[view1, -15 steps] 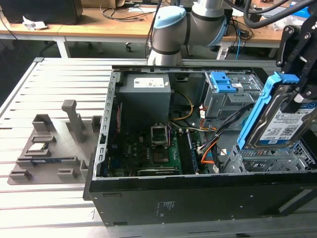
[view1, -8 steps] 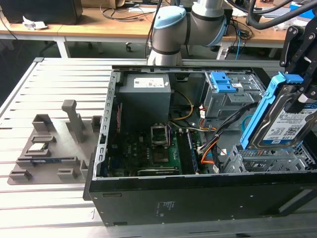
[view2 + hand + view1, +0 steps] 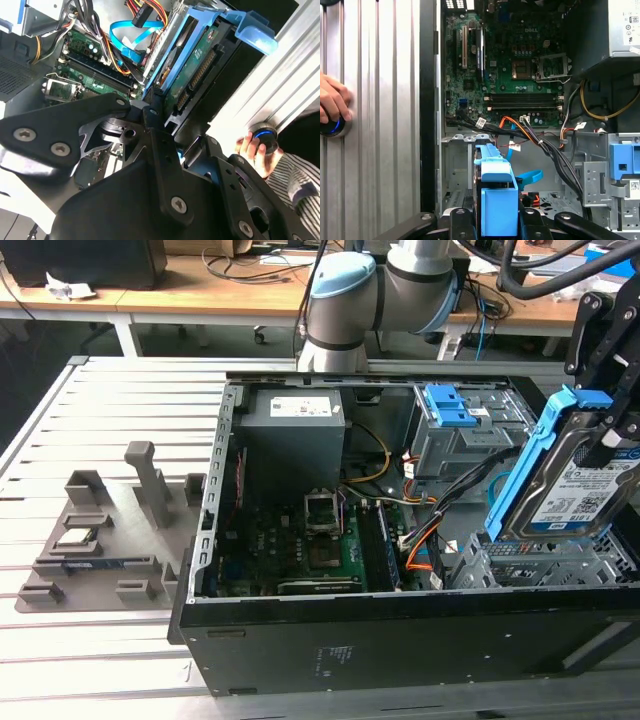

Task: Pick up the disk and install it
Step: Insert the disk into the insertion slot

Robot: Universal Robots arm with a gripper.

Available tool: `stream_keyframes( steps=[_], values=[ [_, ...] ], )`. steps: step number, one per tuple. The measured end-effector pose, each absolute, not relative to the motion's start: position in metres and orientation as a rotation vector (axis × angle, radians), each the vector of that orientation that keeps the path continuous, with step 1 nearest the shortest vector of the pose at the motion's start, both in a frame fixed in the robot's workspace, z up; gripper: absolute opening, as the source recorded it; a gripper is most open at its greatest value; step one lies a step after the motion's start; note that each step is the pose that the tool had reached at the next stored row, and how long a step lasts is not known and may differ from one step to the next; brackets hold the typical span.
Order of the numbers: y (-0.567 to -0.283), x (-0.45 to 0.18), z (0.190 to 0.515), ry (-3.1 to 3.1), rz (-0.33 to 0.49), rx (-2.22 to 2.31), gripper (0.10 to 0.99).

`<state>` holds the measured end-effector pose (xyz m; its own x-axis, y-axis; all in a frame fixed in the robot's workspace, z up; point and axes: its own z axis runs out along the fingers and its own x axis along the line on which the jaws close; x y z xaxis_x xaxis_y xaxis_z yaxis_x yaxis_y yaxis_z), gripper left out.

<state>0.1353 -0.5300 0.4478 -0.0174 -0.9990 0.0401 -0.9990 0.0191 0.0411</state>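
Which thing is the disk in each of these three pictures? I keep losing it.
Exterior view: the disk hangs tilted at the exterior view's right, over the drive cage.
Second wrist view: the disk shows its green circuit side and connector pins.
First wrist view: the disk is edge-on, its blue frame nearest the camera.
Shared landmark: the processor socket.

Lower drive bay (image 3: 530,562) lay open at the top, directly under the disk (image 3: 585,495), which the gripper (image 3: 496,222) clamped at a tilt. Black and orange cables (image 3: 440,515) crossed just beside the bay. Grey cage (image 3: 465,430) stood behind it. A person's hand (image 3: 331,107) rested on the slatted table (image 3: 380,150), outside the case wall (image 3: 427,100).
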Motion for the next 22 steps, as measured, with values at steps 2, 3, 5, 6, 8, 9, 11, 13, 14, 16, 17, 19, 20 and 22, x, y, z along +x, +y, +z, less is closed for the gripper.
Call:
stream_keyframes(
  steps=[2,3,5,6,8,9,11,13,14,16,17,19,20,22],
  values=[
    [-0.53,0.128,0.447,-2.201,-0.002,2.161,0.365],
    [-0.53,0.128,0.446,-2.201,-0.002,2.161,0.365],
    [-0.53,0.127,0.445,-2.201,-0.002,2.161,0.365],
    [-0.53,0.127,0.444,-2.201,-0.002,2.161,0.365],
    [-0.53,0.128,0.443,-2.204,-0.002,2.157,0.365],
    [-0.53,0.129,0.442,-2.208,-0.001,2.152,0.365],
    [-0.53,0.132,0.441,-2.212,-0.001,2.148,0.365],
    [-0.53,0.133,0.439,-2.22,-0.002,2.139,0.365],
    [-0.53,0.133,0.438,-2.224,-0.002,2.135,0.365],
    [-0.53,0.134,0.434,-2.224,-0.002,2.134,0.365],
    [-0.53,0.135,0.433,-2.224,-0.002,2.134,0.365],
    [-0.53,0.135,0.431,-2.225,-0.002,2.133,0.365],
    [-0.53,0.135,0.429,-2.224,-0.002,2.134,0.365],
    [-0.53,0.135,0.425,-2.224,-0.001,2.133,0.365]
  ],
)
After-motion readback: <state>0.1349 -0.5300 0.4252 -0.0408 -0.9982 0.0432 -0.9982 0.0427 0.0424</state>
